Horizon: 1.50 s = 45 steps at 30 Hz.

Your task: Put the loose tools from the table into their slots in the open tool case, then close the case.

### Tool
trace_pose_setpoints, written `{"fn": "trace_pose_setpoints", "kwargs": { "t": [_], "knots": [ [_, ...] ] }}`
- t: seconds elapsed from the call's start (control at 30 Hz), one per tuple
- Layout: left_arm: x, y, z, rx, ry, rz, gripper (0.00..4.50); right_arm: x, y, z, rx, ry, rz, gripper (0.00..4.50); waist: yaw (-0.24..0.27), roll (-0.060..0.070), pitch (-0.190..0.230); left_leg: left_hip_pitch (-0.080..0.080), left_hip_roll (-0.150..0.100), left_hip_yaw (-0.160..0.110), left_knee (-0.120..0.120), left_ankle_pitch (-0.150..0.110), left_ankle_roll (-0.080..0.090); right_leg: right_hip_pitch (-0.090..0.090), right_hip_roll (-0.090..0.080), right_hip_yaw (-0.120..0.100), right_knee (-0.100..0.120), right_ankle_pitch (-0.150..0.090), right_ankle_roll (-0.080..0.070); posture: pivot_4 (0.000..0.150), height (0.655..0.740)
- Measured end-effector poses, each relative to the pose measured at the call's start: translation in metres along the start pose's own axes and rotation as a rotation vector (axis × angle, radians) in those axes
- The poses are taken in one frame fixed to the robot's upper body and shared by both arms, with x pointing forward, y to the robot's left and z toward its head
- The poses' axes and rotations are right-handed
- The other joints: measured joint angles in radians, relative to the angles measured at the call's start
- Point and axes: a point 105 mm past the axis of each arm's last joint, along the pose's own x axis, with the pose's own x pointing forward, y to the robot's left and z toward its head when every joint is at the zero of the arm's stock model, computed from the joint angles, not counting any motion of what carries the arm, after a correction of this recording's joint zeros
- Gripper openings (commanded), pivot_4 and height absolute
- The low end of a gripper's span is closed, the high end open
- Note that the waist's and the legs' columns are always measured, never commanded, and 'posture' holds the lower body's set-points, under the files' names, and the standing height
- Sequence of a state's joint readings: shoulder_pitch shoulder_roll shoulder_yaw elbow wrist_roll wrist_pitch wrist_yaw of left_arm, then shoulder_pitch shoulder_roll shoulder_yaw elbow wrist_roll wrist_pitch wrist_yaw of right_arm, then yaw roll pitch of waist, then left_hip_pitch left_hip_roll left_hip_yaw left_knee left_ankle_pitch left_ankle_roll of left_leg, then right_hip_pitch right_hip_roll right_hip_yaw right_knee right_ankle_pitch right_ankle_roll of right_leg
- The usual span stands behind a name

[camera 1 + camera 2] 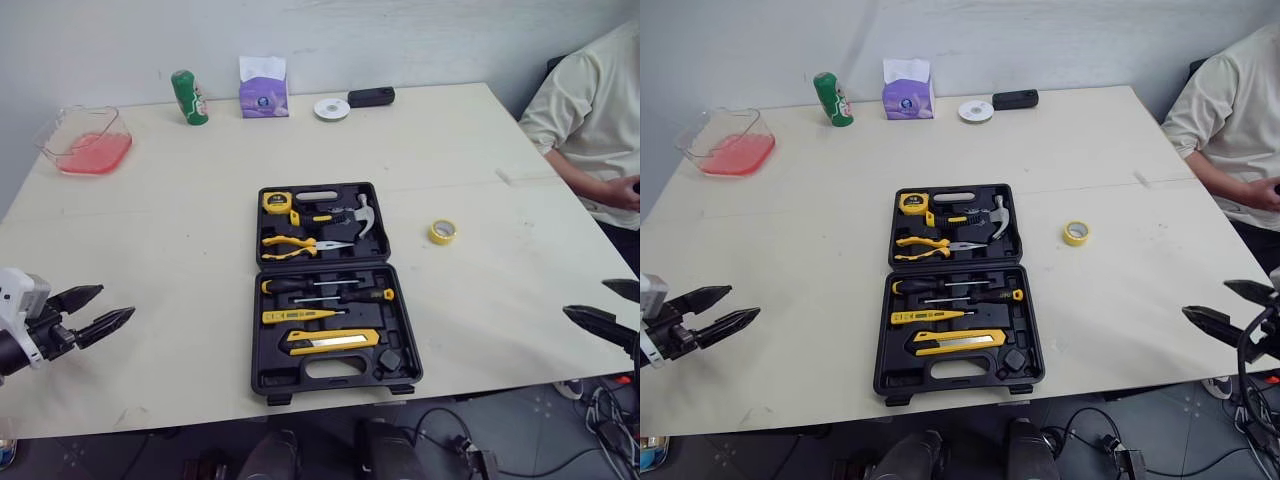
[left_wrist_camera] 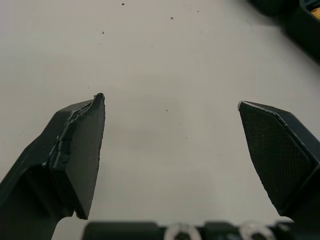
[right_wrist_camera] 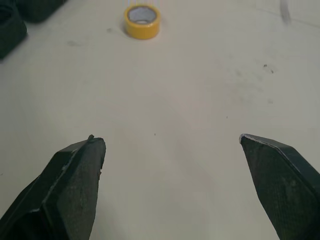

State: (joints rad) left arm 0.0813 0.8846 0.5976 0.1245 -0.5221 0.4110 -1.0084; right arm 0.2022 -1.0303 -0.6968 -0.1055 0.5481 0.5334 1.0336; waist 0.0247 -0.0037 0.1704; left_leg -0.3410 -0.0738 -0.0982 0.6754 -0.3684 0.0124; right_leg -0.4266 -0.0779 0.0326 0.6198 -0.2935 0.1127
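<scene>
- Tape: small yellow tape roll (image 1: pixel 443 231) flat on pale table (image 1: pixel 180 250), right of open black tool case (image 1: pixel 270 378).
- Handling: likely light, stiff; pinch across ring wall.
- Grip state: left jaws and right jaws apart, empty.

Left approach: bare table (image 1: pixel 170 250) between the left gripper (image 1: pixel 116 302), fingers spread, and the tool case (image 1: pixel 335 290); no obstruction.
Right approach: bare table between the right gripper (image 1: pixel 584 297), fingers spread, and the case.
Right of case: yellow tape roll (image 1: pixel 443 232) lies near the lid half, apart from it.
Centre: case lies open and flat.
Far edge: pink tray (image 1: pixel 88 140), green can (image 1: pixel 189 97), tissue box (image 1: pixel 264 87), white roll (image 1: pixel 332 108), black device (image 1: pixel 371 96); all well apart from the case.
Right edge: a person (image 1: pixel 590 110) sits close beside it.
</scene>
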Motion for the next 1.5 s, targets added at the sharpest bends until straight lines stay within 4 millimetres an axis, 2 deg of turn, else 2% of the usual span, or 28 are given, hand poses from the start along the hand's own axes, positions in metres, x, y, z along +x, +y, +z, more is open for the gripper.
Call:
{"fn": "trace_pose_setpoints", "kwargs": {
  "t": [0.1, 0.17, 0.2, 0.33, 0.43, 0.63, 0.73, 0.9, 1.03, 1.07, 1.1, 1.13, 1.23, 1.43, 1.5],
  "knots": [
    [0.028, -0.026, 0.031, 0.027, -0.061, -0.153, 4.47, 0.021, 0.016, 0.021, -0.072, -0.001, 0.141, 4.5, 0.001, 0.001, 0.001, -0.001, 0.0, -0.001, 0.002, 0.0, -0.001, 0.0, 0.0, -0.001, 0.001, 0.0, 0.0, 0.15, 0.74],
    [0.047, -0.056, 0.056, 0.088, -0.092, -0.287, 4.47, 0.033, 0.028, 0.039, -0.138, -0.003, 0.248, 4.5, -0.001, 0.001, 0.001, -0.002, 0.0, -0.001, 0.002, 0.0, -0.001, -0.001, 0.0, -0.001, 0.0, 0.0, 0.0, 0.15, 0.74],
    [0.052, -0.067, 0.064, 0.108, -0.099, -0.334, 4.47, 0.037, 0.031, 0.045, -0.158, -0.006, 0.276, 4.5, -0.002, 0.001, 0.001, -0.002, 0.0, -0.001, 0.002, 0.0, -0.001, -0.001, 0.0, -0.001, 0.0, 0.0, 0.0, 0.15, 0.74],
    [0.078, -0.125, 0.114, 0.209, -0.171, -0.591, 4.47, 0.064, 0.047, 0.078, -0.276, 0.005, 0.433, 4.5, -0.01, 0.002, 0.002, -0.006, 0.0, -0.001, 0.005, 0.0, -0.001, -0.005, 0.001, -0.002, 0.001, 0.0, 0.0, 0.15, 0.74],
    [0.085, -0.152, 0.136, 0.256, -0.211, -0.718, 4.47, 0.084, 0.046, 0.083, -0.344, 0.09, 0.462, 4.5, -0.019, 0.002, 0.002, -0.014, 0.0, 0.0, 0.007, 0.0, -0.002, -0.015, 0.0, -0.002, 0.004, 0.0, 0.001, 0.15, 0.74],
    [0.1, -0.192, 0.157, 0.304, -0.254, -0.897, 4.47, 0.131, 0.046, 0.072, -0.391, 0.252, 0.513, 4.5, -0.029, 0.002, 0.002, -0.018, -0.001, 0.001, 0.008, 0.001, -0.003, -0.021, 0.001, -0.002, 0.007, 0.0, 0.001, 0.15, 0.74],
    [0.103, -0.194, 0.159, 0.293, -0.26, -0.905, 4.47, 0.142, 0.041, 0.071, -0.401, 0.266, 0.499, 4.5, -0.028, 0.002, 0.002, -0.018, -0.001, 0.001, 0.009, 0.001, -0.003, -0.021, 0.001, -0.002, 0.007, 0.0, 0.001, 0.15, 0.74],
    [0.119, -0.206, 0.156, 0.284, -0.256, -0.94, 4.47, 0.186, 0.036, 0.093, -0.466, 0.245, 0.401, 4.5, -0.031, 0.002, 0.002, -0.017, -0.001, 0.001, 0.009, 0.002, -0.004, -0.021, 0.001, -0.003, 0.008, 0.0, 0.0, 0.15, 0.74],
    [0.124, -0.198, 0.156, 0.281, -0.26, -0.904, 4.47, 0.2, 0.031, 0.088, -0.472, 0.285, 0.377, 4.5, -0.03, 0.002, 0.002, -0.018, -0.001, -0.001, 0.008, 0.002, -0.005, -0.022, 0.001, -0.005, 0.008, 0.0, 0.0, 0.15, 0.74],
    [0.125, -0.199, 0.156, 0.284, -0.264, -0.903, 4.47, 0.203, 0.031, 0.085, -0.47, 0.297, 0.371, 4.5, -0.03, 0.002, 0.002, -0.018, -0.001, -0.001, 0.009, 0.002, -0.005, -0.022, 0.001, -0.005, 0.009, 0.0, 0.0, 0.15, 0.74],
    [0.125, -0.199, 0.157, 0.286, -0.267, -0.903, 4.5, 0.206, 0.029, 0.082, -0.466, 0.312, 0.359, 4.09, -0.031, 0.002, 0.002, -0.019, -0.002, -0.001, 0.009, 0.002, -0.005, -0.022, 0.0, -0.006, 0.008, 0.0, 0.001, 0.15, 0.74],
    [0.125, -0.2, 0.157, 0.286, -0.269, -0.904, 4.5, 0.209, 0.027, 0.079, -0.464, 0.324, 0.347, 3.96, -0.032, 0.002, 0.002, -0.019, -0.003, 0.0, 0.009, 0.003, -0.005, -0.022, 0.0, -0.007, 0.009, 0.001, 0.001, 0.15, 0.74],
    [0.126, -0.201, 0.157, 0.289, -0.273, -0.903, 4.5, 0.208, 0.022, 0.074, -0.466, 0.356, 0.337, 3.96, -0.032, 0.002, 0.002, -0.019, -0.002, -0.001, 0.009, 0.003, -0.004, -0.022, 0.0, -0.013, 0.009, 0.001, 0.001, 0.15, 0.74],
    [0.127, -0.201, 0.157, 0.291, -0.276, -0.893, 4.5, 0.212, 0.03, 0.08, -0.499, 0.352, 0.38, 3.96, -0.054, 0.002, 0.002, -0.019, -0.002, -0.002, 0.009, 0.003, -0.005, -0.022, 0.0, -0.016, 0.01, 0.001, 0.001, 0.15, 0.74],
    [0.127, -0.201, 0.158, 0.29, -0.28, -0.891, 4.5, 0.215, 0.032, 0.076, -0.499, 0.357, 0.386, 3.41, -0.057, 0.002, 0.002, -0.019, -0.002, -0.002, 0.009, 0.003, -0.005, -0.022, 0.0, -0.017, 0.009, 0.001, 0.001, 0.15, 0.74]
  ]
}}
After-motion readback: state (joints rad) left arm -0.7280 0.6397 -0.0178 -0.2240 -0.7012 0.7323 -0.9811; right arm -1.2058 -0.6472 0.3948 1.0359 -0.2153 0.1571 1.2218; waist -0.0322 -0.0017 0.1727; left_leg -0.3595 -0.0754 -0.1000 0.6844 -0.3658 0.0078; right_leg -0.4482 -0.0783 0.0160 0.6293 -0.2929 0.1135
